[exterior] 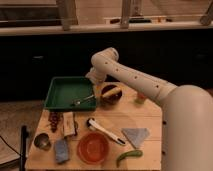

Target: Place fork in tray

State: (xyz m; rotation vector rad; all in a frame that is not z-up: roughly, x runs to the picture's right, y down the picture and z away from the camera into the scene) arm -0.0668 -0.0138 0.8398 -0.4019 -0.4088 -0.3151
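Observation:
The dark-green tray (pixel 62 92) sits at the table's back left. The slim silver fork (pixel 83 99) lies near the tray's front right corner, its handle pointing right toward the rim. My white arm reaches in from the lower right and bends down over the tray's right edge. My gripper (pixel 95 84) hangs at the arm's end, just above and right of the fork's handle end, largely hidden by the wrist.
A dark bowl with a yellow item (pixel 111 93) stands right of the tray, beside a small orange cup (pixel 141 97). In front are a white-handled tool (pixel 105 131), an orange-red bowl (pixel 93 147), a green pepper (pixel 127 156), a grey cloth (pixel 136 136), a metal cup (pixel 42 141), a blue sponge (pixel 61 150) and a packet (pixel 68 124).

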